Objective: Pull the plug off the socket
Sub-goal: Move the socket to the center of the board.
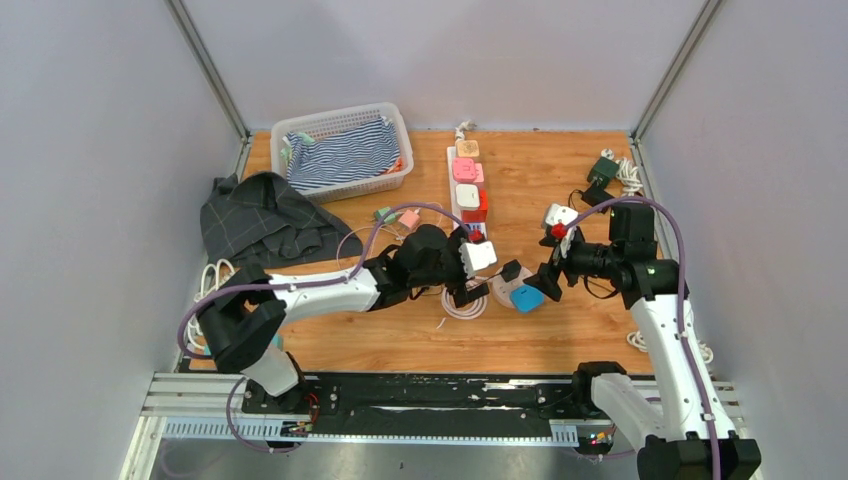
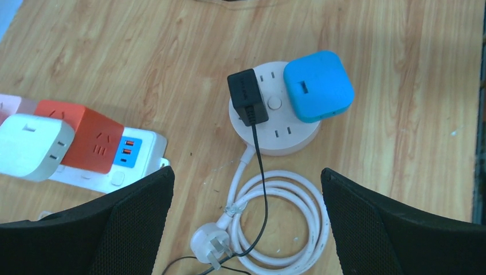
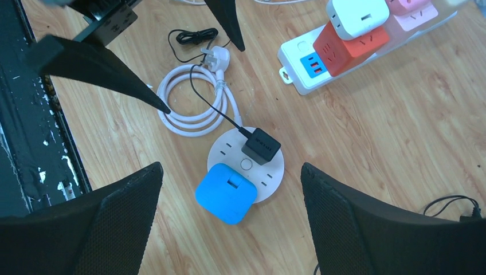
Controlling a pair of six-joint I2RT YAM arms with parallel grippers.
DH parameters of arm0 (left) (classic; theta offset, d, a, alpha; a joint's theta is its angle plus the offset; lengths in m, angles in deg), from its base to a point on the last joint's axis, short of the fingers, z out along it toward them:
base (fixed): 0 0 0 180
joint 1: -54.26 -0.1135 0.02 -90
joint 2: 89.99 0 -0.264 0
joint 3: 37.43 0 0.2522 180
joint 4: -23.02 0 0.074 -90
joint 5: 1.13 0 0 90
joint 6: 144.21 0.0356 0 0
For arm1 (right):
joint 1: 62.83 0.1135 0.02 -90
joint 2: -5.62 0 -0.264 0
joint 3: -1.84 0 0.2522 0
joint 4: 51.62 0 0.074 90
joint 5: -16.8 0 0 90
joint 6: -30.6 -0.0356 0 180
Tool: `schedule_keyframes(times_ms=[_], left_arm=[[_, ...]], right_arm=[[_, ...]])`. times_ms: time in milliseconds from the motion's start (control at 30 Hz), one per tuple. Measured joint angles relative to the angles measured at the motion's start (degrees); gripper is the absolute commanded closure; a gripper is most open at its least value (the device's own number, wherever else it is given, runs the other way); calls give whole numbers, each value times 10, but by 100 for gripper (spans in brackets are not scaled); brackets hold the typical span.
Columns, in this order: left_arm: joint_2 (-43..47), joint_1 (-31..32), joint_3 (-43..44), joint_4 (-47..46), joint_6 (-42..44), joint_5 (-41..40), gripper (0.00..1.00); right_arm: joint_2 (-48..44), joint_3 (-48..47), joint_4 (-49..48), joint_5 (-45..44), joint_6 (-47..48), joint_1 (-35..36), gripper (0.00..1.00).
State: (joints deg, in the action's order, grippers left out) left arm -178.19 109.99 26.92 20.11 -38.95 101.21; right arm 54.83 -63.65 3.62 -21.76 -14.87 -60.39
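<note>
- Both grippers were wide open and holding nothing. The left gripper (image 2: 246,172) hung over the lower middle of its own frame and the right gripper (image 3: 230,166) over the centre of its frame, so nothing was grabbed yet.
- The black plug (image 2: 247,96) sat seated in the round socket (image 2: 274,137), upper middle of the left wrist view, on the bench (image 2: 401,172).
- Biggest worry imo: that round socket looked loose on the bench. Yank the plug without pinning the base and the whole thing probably comes up with it.
- The blue adapter (image 2: 318,86) was right beside the black plug, not touching. A finger coming down on that side could catch it, or clamp the wrong block entirely.
- The plug's thin black cord ran down across the coiled white cable (image 2: 281,223). A sideways pull could drag the coil along.
- Both arms were crowded over the same spot in the top view, so a finger clash looked possible.
- An angled pull could jam the pins; straight up seemed safer.
</note>
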Motion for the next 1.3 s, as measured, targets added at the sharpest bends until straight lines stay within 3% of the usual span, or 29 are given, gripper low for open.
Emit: schedule_keyframes(times_ms=[200, 467, 733, 767, 967, 1167, 1300], left_arm=[[-47, -2, 17, 9, 34, 30, 1], [-47, -5, 54, 37, -52, 25, 2], [19, -23, -5, 69, -216, 19, 18], [29, -23, -17, 70, -234, 18, 24], [71, 44, -76, 79, -306, -71, 28], [24, 91, -66, 83, -336, -195, 28], [-43, 94, -28, 86, -351, -243, 41]], right_arm=[[5, 0, 0, -20, 2, -2, 9], [5, 0, 0, -23, 3, -10, 9], [13, 0, 0, -22, 3, -37, 9], [15, 0, 0, -22, 3, -37, 9], [17, 0, 0, -28, 3, -37, 9], [18, 0, 0, -32, 5, -37, 9], [18, 0, 0, -34, 5, -37, 9]])
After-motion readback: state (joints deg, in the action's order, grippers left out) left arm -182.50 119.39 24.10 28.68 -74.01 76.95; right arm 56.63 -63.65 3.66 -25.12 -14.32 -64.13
